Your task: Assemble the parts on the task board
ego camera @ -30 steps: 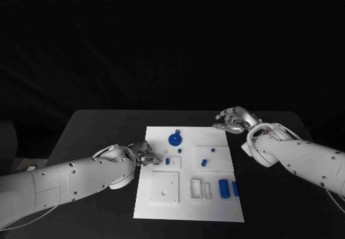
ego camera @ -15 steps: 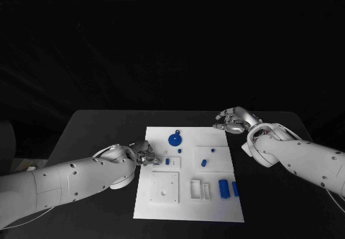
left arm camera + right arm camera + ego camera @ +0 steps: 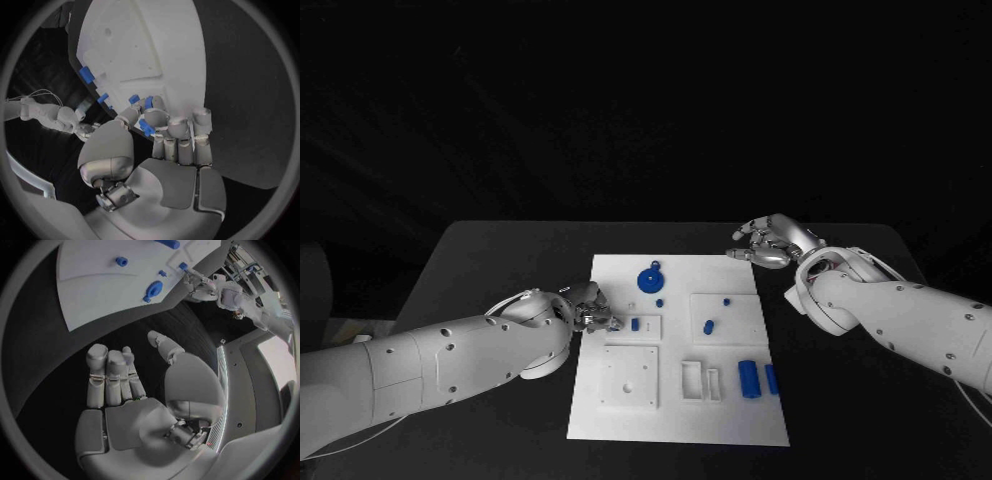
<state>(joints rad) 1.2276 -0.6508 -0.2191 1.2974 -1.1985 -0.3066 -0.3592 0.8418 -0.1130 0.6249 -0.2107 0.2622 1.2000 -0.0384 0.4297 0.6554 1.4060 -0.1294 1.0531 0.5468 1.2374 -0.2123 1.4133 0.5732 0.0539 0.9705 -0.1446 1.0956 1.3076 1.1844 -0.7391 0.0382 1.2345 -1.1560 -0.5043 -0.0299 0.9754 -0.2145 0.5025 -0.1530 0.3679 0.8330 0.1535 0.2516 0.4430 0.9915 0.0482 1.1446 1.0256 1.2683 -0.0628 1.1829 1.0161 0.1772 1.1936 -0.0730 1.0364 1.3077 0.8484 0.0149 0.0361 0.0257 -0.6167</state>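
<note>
Black table under dark surroundings carries the white board at its middle, with blue parts scattered over it: a round part near the far end, a small one mid-board, and two bars by the right edge, apparently loose. Most of the assembly looks still to do. At the board's left edge, the left hand seems, in the head view, merely to rest there; its wrist view shows the fingers curled beside a blue peg, not holding it. Off the far right corner, the right hand hovers above the table, its fingers loosely apart, holding nothing.
</note>
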